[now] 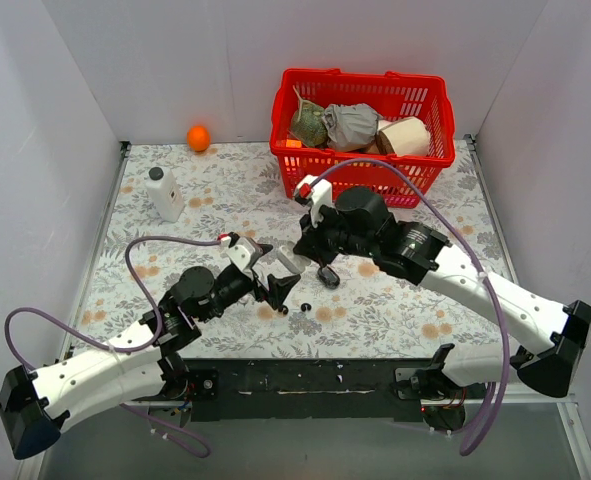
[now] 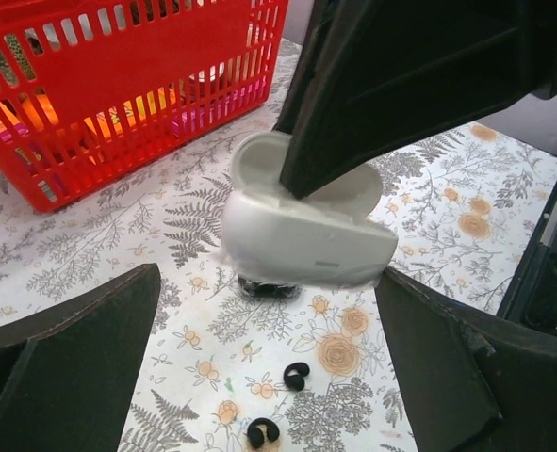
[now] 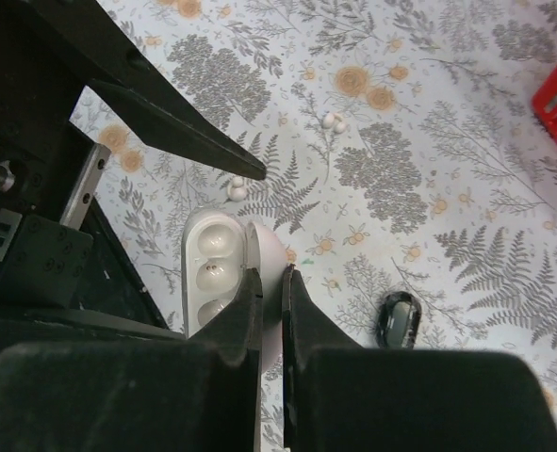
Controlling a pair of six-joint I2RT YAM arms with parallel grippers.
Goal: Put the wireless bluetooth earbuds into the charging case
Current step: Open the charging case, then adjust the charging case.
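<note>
The right gripper (image 3: pixel 271 282) is clamped on the open white charging case (image 2: pixel 306 240) at mid-frame. The left gripper (image 1: pixel 278 278) stands wide apart, flanking it. Two black earbuds (image 2: pixel 296 376) lie on the floral table (image 2: pixel 118 254), lower centre of the left wrist view.

The overhead view spans the table (image 1: pixel 215 190); both close wrist views share, seemingly, the white case (image 2: pixel 306 240).

4 earbuds (image 2: pixel 296 376) (image 2: pixel 262 432), 1 charging case (image 2: pixel 306 240), 1 black pebble (image 3: pixel 399 318), 1 basket (image 1: pixel 365 73), 1 bottle (image 1: pixel 163 193) and 1 orange (image 1: pixel 198 137).
</note>
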